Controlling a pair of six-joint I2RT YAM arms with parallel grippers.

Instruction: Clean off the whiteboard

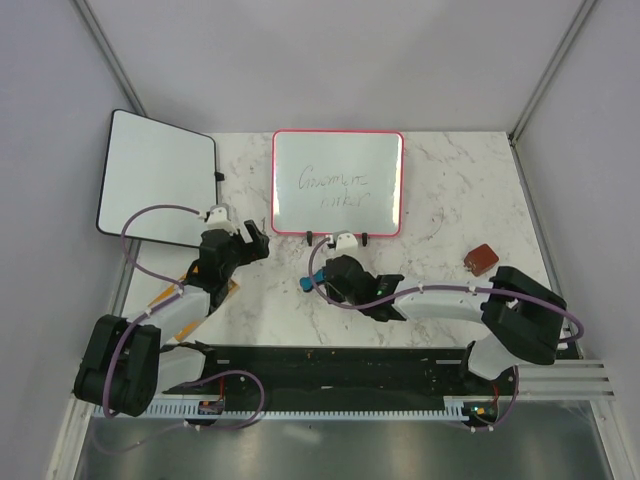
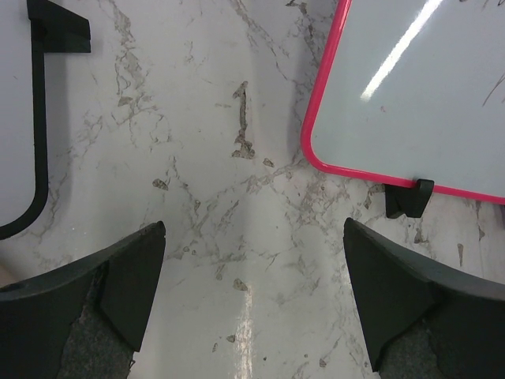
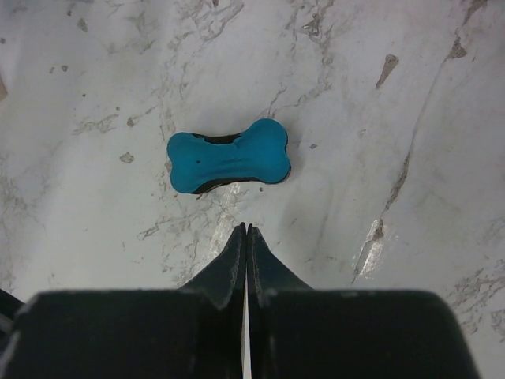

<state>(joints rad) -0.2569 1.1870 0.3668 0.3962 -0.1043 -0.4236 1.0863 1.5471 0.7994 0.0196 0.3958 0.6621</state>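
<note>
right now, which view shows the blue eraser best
Right wrist: the eraser lies whole and uncovered, just ahead of the shut right gripper. The top view shows it only as a small blue bit beside that gripper. The left wrist view does not show it.

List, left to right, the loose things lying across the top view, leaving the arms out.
Black-rimmed white board → pink-rimmed whiteboard with scribbles → small brown square object.
</note>
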